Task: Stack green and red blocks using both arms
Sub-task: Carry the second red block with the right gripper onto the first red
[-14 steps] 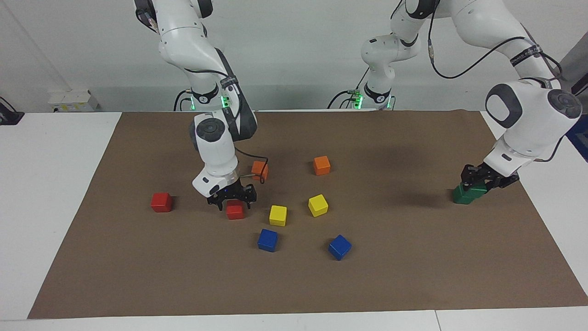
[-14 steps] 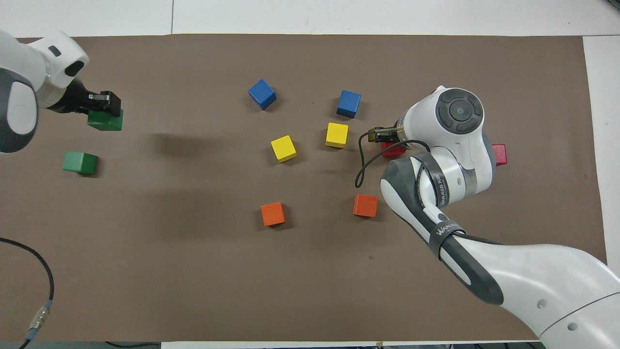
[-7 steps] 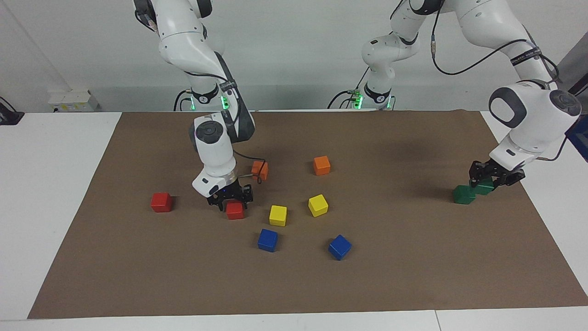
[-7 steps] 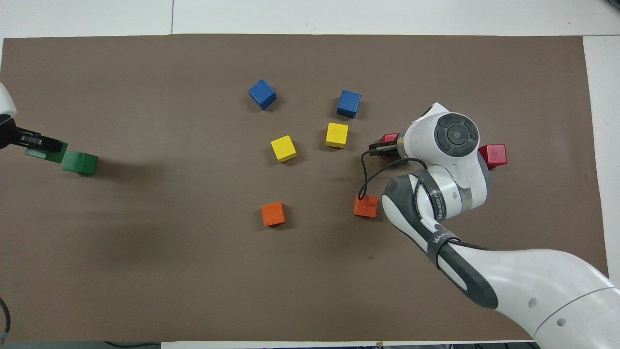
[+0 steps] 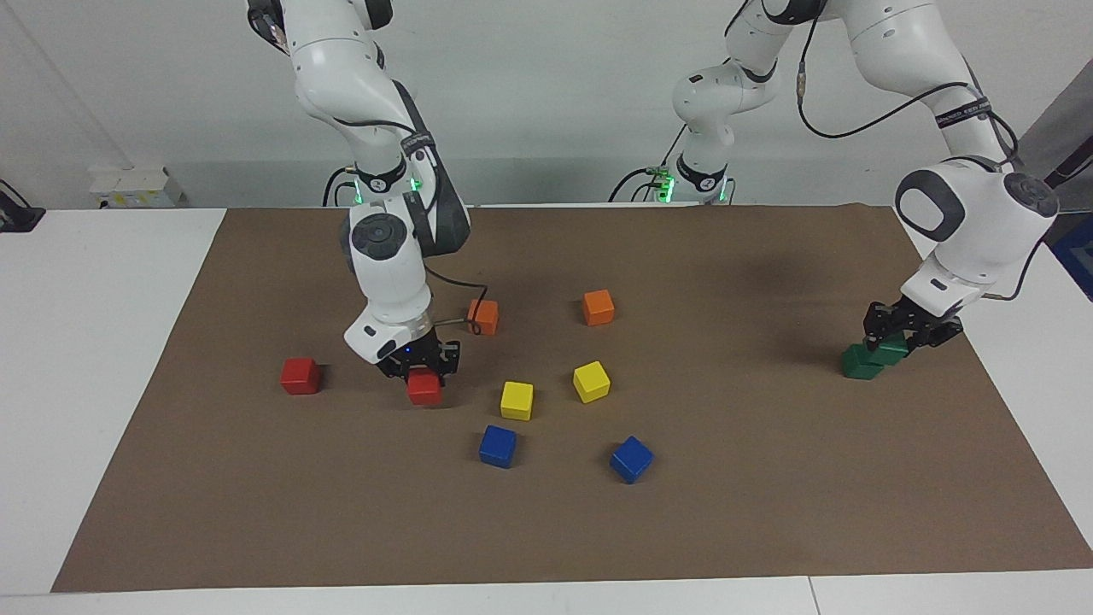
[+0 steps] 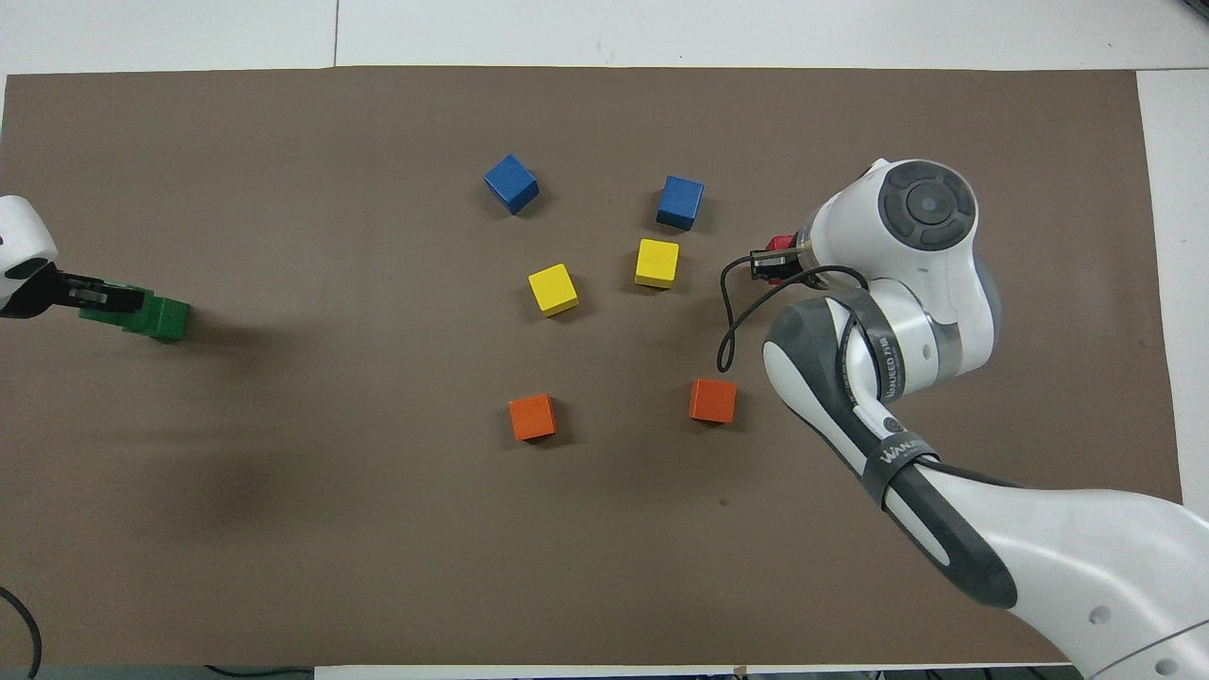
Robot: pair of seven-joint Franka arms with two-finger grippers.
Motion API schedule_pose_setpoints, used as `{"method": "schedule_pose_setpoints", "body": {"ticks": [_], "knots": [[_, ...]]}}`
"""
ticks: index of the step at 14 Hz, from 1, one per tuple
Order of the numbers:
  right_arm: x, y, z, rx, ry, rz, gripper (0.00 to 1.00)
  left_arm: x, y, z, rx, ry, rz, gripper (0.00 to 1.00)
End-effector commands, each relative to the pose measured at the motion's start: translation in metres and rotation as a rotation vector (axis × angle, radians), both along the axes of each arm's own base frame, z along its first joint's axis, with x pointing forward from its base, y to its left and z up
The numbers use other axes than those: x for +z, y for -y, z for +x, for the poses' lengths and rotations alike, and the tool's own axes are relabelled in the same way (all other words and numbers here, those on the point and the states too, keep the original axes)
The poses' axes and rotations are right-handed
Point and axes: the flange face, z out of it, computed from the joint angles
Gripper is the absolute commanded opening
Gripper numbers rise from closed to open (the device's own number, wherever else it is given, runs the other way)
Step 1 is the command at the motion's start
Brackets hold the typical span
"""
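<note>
Red block [image 5: 424, 387] in right gripper [image 5: 418, 366] (lifted)

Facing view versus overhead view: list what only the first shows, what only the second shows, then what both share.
Only the facing view shows the free red block; overhead, the right arm covers it. Both views show a loose cable at the left arm's end of the table. Both show the right tool gripping the held red block, the left tool gripping the held green block right by the resting green block, and the yellow cubes, blue cubes and orange cubes.
</note>
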Motion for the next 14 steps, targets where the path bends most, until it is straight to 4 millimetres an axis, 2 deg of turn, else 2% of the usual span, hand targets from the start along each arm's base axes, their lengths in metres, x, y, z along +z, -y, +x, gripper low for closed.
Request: {"method": "schedule_pose_setpoints", "body": {"ticks": [1, 3, 5, 8, 10, 11, 12, 13, 14], "knots": [[0.044, 0.041, 0.009, 0.047, 0.023, -0.02, 0.0, -0.003, -0.003, -0.013, 0.011, 0.028, -0.017, 0.0], [0.056, 0.081, 0.01, 0.089, 0.019, -0.028, 0.0, -0.004, -0.003, -0.013, 0.013, 0.028, -0.018, 0.0], [0.068, 0.103, 0.007, 0.108, 0.011, -0.037, 0.0, -0.003, -0.002, -0.013, 0.016, 0.03, -0.017, 0.0], [0.067, 0.157, 0.005, 0.117, -0.007, -0.042, 0.0, -0.005, 0.0, -0.011, 0.016, 0.039, -0.015, 0.0], [0.06, 0.175, -0.003, 0.129, -0.023, -0.041, 0.0, -0.006, 0.003, -0.01, 0.01, 0.042, -0.014, 0.0], [0.052, 0.183, -0.01, 0.123, -0.036, -0.041, 0.0, -0.007, 0.004, -0.01, 0.009, 0.04, -0.015, 0.17], [0.044, 0.187, -0.02, 0.117, -0.039, -0.04, 0.0, -0.007, 0.004, -0.01, 0.004, 0.041, -0.014, 0.54], [0.034, 0.188, -0.027, 0.114, -0.023, -0.041, 0.0, -0.007, 0.004, -0.009, 0.0, 0.042, -0.013, 0.99], [0.025, 0.187, -0.033, 0.117, -0.006, -0.042, 0.0, -0.007, 0.004, -0.01, -0.002, 0.041, -0.013, 1.0]]}}
